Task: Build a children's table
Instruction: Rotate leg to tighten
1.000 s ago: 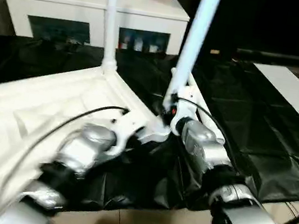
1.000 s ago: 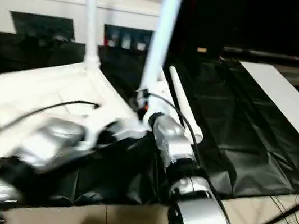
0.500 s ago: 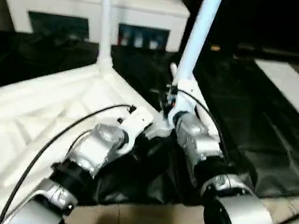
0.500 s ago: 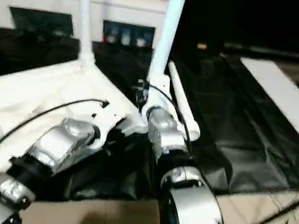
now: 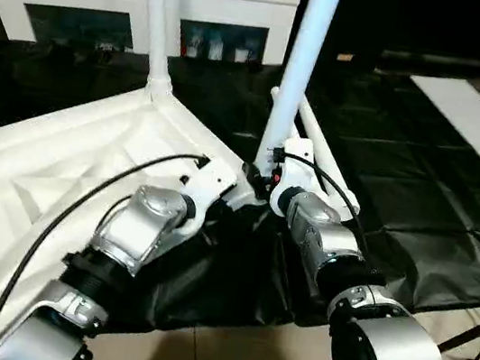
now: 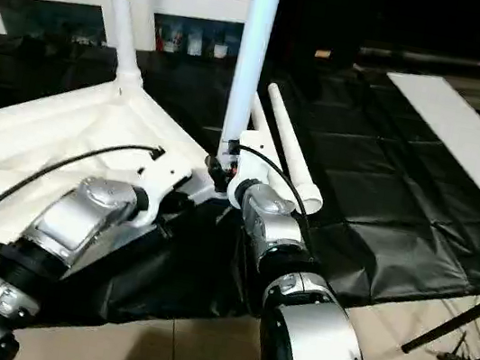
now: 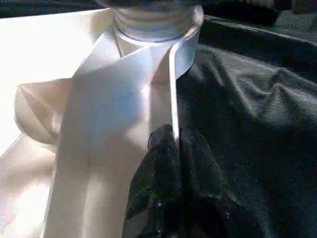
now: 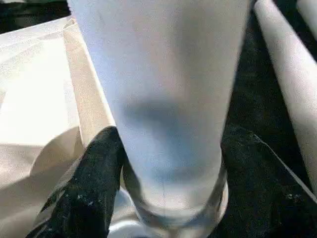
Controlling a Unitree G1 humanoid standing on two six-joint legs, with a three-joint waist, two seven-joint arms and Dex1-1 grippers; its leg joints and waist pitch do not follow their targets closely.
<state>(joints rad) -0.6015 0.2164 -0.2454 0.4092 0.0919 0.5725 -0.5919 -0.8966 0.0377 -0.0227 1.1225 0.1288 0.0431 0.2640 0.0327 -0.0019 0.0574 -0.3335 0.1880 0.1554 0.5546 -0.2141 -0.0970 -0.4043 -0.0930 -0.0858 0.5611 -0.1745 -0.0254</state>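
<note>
White plastic makes up the whole job: the tabletop (image 5: pixel 48 177) is lying upside down on black sheeting (image 5: pixel 418 208) spread over a raised table, its ribbed underside facing up. One leg (image 5: pixel 154 16) is standing in the far corner socket, and a second leg (image 5: pixel 301 57) is standing in the near corner socket (image 8: pixel 168 218), right by my wrists. Two spare legs (image 6: pixel 291 156) are lying on the sheeting just beside that corner.

My left gripper (image 7: pixel 171 144) is pressed together, its black tips pinching the thin rim of the tabletop below that socket. My right gripper (image 8: pixel 163 163) is straddling the base of the second leg; one finger (image 8: pixel 91 178) is sitting beside the tube, so I cannot tell whether I am gripping it.

I am judging these parts light, stiff, hollow and smooth, so slippery; low on the tube near the socket looks the best hold. Behind, small items are sitting in the white cabinet (image 5: pixel 141 0) behind its dark glass.
</note>
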